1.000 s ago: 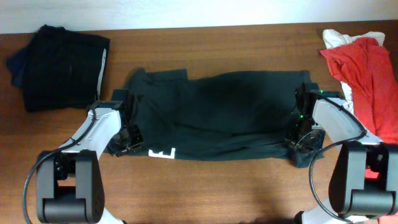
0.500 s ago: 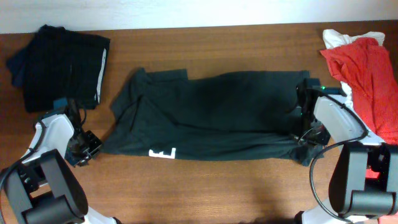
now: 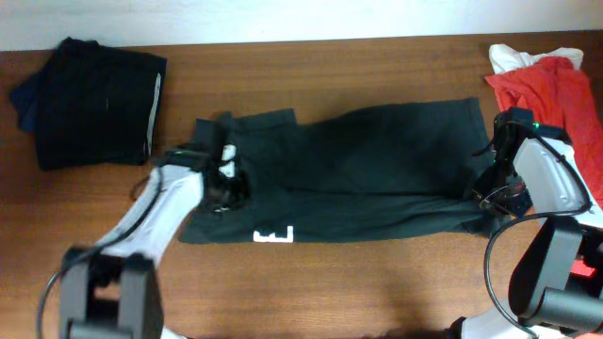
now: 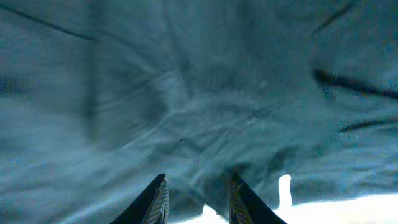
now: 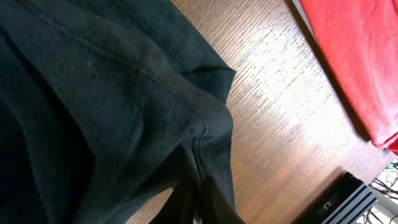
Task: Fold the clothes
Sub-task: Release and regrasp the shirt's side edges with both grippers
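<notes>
Jaws of the left gripper point(image 4: 198, 190) stand a narrow way apart with dark cloth close around them, and I cannot tell whether they pinch it; out to their left lies a folded dark pile point(image 3: 94, 104), seemingly finished. Between the two grippers the T-shirt point(image 3: 358, 169) lies on the table point(image 3: 330, 282), doubled lengthwise into a band, so I judge one fold made and the crosswise folds left. Jaws of the right gripper point(image 3: 492, 196) look clamped on the shirt's end, and beyond them a red garment point(image 3: 556, 104) and a white garment point(image 3: 513, 56) wait unfolded.
</notes>
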Motion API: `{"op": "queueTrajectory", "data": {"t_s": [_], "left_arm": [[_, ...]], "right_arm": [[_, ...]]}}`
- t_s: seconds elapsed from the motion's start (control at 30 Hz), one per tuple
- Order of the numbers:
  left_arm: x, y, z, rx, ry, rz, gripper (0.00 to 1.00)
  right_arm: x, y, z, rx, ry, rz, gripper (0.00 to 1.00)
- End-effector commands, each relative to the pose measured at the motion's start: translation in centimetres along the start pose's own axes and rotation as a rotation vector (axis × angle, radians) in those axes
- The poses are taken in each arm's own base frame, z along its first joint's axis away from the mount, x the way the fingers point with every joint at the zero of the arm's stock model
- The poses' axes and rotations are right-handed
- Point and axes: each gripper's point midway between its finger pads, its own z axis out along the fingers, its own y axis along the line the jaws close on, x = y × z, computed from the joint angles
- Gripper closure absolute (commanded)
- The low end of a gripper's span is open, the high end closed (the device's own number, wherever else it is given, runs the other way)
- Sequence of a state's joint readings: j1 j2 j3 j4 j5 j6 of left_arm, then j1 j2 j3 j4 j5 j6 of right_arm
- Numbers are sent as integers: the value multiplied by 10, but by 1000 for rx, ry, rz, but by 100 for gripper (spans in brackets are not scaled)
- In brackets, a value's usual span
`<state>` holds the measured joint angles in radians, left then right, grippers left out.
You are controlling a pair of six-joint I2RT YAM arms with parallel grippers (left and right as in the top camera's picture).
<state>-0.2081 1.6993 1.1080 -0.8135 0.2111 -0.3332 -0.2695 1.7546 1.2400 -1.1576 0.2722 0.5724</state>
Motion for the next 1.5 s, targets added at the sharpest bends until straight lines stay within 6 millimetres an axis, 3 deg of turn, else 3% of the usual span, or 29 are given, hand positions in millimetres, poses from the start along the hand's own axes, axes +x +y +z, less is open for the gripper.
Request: {"op": "queueTrajectory", "data": {"t_s": [0.0, 0.03, 0.13, 0.17, 0.2, 0.23, 0.37, 0.47, 0.5, 0.77, 0.9, 1.0, 1.07, 1.27, 1.43, 1.47], "left_arm": [[18, 7, 44, -27, 133, -62, 70], [23, 17, 55, -67, 163, -88, 78], [25, 54, 72, -204, 190, -160, 79], [24, 68, 73, -231, 192, -188, 79], [22, 80, 72, -247, 189, -220, 79], [20, 94, 69, -268, 184, -256, 79], [22, 160, 50, -375, 181, -414, 80], [29, 187, 41, -372, 196, -530, 82], [31, 192, 39, -371, 198, -549, 82], [36, 197, 36, -373, 216, -573, 82], [36, 196, 37, -367, 217, -574, 82], [36, 195, 37, -361, 220, -575, 81], [36, 194, 37, -357, 220, -575, 82], [36, 193, 37, -353, 221, -576, 82], [36, 193, 37, -350, 221, -577, 82], [36, 193, 37, -350, 222, -576, 82]], "right_arm": [[-4, 1, -6, -9, -13, 11, 94], [-4, 1, -6, -8, -13, 11, 94], [-2, 1, -6, -9, -8, 10, 92], [-1, 1, -6, -10, -1, 8, 82], [1, 3, -6, -21, 10, -6, 60], [5, 8, -7, -56, 30, -47, 48], [7, 12, -7, -76, 40, -71, 46], [21, 33, -11, -213, 110, -166, 25], [28, 41, -14, -265, 140, -199, 24], [60, 33, -34, -312, 188, -230, 31], [75, 27, -7, -264, 188, -235, 27], [102, 36, 10, -336, 267, -274, 32], [127, 46, 7, -459, 348, -403, 35], [142, 61, -9, -618, 389, -515, 36], [153, 71, -8, -608, 378, -573, 35], [155, 72, 1, -546, 369, -537, 35]]}}
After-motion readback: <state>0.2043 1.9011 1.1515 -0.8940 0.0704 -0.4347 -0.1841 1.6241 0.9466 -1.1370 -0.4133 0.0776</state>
